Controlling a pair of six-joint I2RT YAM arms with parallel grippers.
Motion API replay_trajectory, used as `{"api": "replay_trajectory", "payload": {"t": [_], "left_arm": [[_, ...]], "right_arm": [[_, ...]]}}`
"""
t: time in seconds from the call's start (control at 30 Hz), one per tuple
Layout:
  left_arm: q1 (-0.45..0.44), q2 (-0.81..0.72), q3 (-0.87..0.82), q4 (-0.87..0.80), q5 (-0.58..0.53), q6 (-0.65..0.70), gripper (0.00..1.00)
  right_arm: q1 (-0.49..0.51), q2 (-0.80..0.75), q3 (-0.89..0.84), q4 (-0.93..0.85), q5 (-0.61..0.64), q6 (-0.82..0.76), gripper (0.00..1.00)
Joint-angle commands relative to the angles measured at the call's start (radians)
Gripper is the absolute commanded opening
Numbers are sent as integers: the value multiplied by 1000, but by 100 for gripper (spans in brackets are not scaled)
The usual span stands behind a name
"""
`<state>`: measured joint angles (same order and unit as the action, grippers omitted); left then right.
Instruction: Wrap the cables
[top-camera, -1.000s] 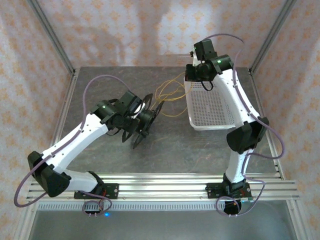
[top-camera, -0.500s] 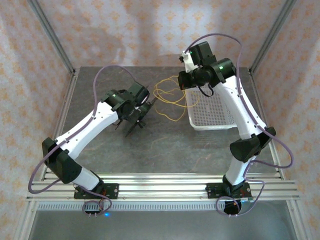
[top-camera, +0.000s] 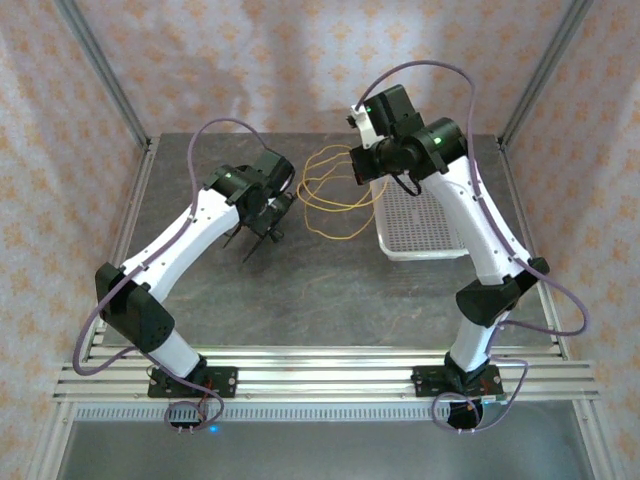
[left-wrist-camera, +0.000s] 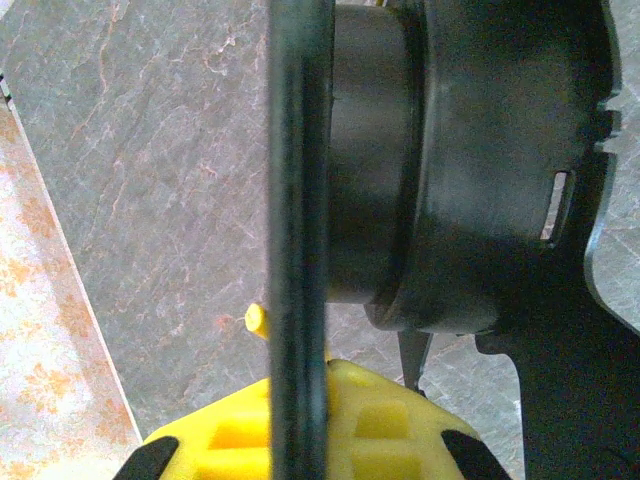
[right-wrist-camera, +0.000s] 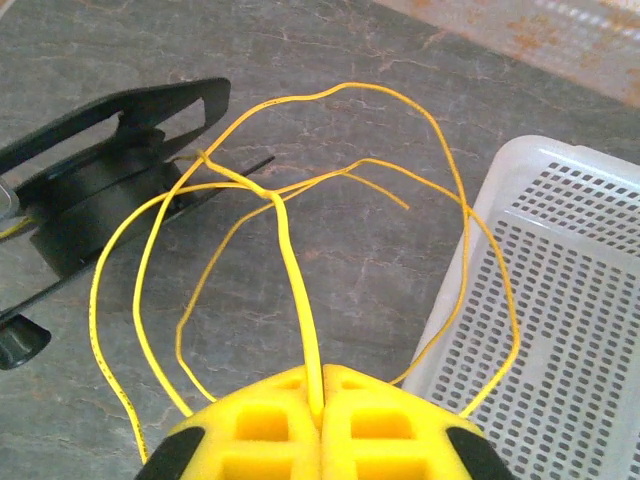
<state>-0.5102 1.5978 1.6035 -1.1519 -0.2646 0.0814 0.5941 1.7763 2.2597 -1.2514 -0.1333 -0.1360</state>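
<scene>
Thin yellow cables (right-wrist-camera: 287, 240) hang in loose loops (top-camera: 330, 205) over the tabletop between the two arms. My right gripper (right-wrist-camera: 322, 385) is shut on one strand, and in the top view it (top-camera: 358, 165) sits at the back, just left of the basket. The black spool (top-camera: 260, 228) stands on edge left of the loops, also seen in the right wrist view (right-wrist-camera: 110, 190). My left gripper (left-wrist-camera: 325, 365) is shut on the spool's flange (left-wrist-camera: 300, 200), next to the dark hub (left-wrist-camera: 370, 150). A short yellow cable end (left-wrist-camera: 256, 320) pokes out beside the flange.
A white perforated basket (top-camera: 420, 225) lies at the right of the dark stone-patterned table (top-camera: 330, 300); its rim (right-wrist-camera: 470, 280) is close to the loops. Patterned walls and metal frame posts enclose the table. Lilac arm cables arch above both arms.
The left arm has carried the spool back and to the left. The right arm has moved up, lifting the held yellow strand with it.
</scene>
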Motion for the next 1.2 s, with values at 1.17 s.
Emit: {"api": "replay_trajectory", "payload": {"t": [1.17], "left_arm": [[30, 16, 30, 51, -119, 29, 0]], "right_arm": [[13, 8, 246, -102, -322, 179, 0]]}}
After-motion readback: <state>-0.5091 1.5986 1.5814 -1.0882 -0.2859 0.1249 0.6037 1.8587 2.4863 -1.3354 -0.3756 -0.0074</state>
